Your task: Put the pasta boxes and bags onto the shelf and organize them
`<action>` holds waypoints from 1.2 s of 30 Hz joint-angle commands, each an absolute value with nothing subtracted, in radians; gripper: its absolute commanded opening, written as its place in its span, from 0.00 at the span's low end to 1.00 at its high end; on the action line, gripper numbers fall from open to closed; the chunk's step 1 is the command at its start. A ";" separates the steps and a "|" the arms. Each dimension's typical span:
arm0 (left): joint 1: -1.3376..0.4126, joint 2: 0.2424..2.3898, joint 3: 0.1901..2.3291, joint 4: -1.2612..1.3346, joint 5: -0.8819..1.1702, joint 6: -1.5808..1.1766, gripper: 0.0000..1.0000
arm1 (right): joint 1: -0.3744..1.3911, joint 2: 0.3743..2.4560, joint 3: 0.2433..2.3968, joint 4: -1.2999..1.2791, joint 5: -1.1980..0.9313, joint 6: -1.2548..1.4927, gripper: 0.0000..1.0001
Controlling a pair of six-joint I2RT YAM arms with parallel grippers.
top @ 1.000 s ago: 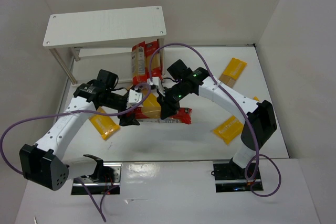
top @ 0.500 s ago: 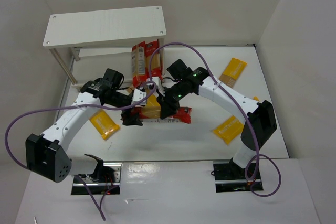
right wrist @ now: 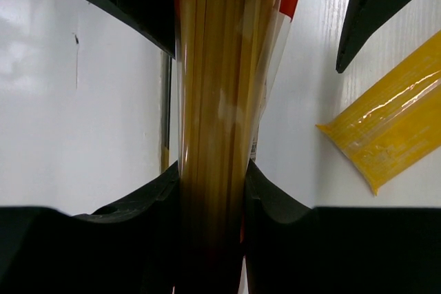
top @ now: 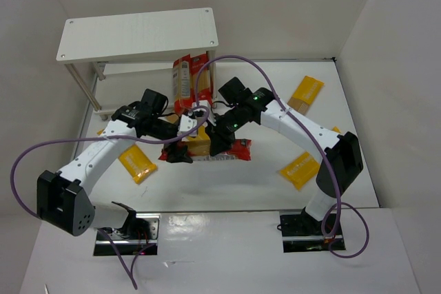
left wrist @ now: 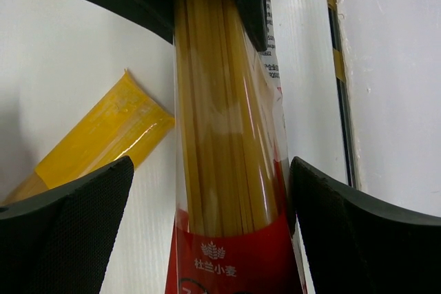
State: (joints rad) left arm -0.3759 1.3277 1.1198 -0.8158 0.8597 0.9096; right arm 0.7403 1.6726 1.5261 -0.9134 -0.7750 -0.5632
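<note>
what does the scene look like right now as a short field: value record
right gripper: shut on red spaghetti pack
left gripper: open, fingers either side of the same pack
shelf: no pack on its top board
yellow packs: three in plain view, left, right, far right
red box: upright beside the shelf's right front leg

The left arm (top: 89,160) and right arm (top: 303,125) reach inward, wrists well above the table, grippers nearly meeting. The right gripper (top: 216,144) has its jaws pinched on a red pack (top: 241,149). The left gripper (top: 178,154) has its jaws wide apart astride the pack, not touching it.
</note>
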 commanded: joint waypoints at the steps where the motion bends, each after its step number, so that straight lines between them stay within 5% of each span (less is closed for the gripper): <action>1: -0.390 1.345 1.120 -0.798 0.879 0.897 1.00 | 0.752 1.614 1.608 -0.862 -0.894 -0.568 0.00; 3: -0.390 1.355 1.120 -0.789 0.879 0.887 0.97 | 0.752 1.605 1.608 -0.862 -0.894 -0.568 0.00; 4: -0.390 1.355 1.120 -0.788 0.870 0.887 0.79 | 0.752 1.605 1.608 -0.862 -0.894 -0.568 0.00; 5: -0.403 1.364 1.109 -0.788 0.850 0.830 0.01 | 0.752 1.605 1.608 -0.862 -0.894 -0.557 0.00; 18: -0.310 1.238 1.011 -0.493 0.887 0.529 0.00 | 0.732 1.572 1.597 -0.752 -0.819 -0.443 0.03; 20: -0.284 1.220 1.000 -0.474 0.909 0.508 0.00 | 0.732 1.572 1.585 -0.727 -0.790 -0.414 0.41; 21: -0.284 1.220 1.000 -0.474 0.910 0.508 0.00 | 0.718 1.572 1.575 -0.710 -0.790 -0.401 0.84; 23: -0.259 1.220 1.000 -0.474 0.936 0.508 0.00 | 0.691 1.563 1.575 -0.681 -0.770 -0.356 0.98; 36: -0.132 1.164 0.988 -0.482 0.937 0.460 0.00 | 0.344 1.483 1.559 -0.605 -0.779 -0.265 1.00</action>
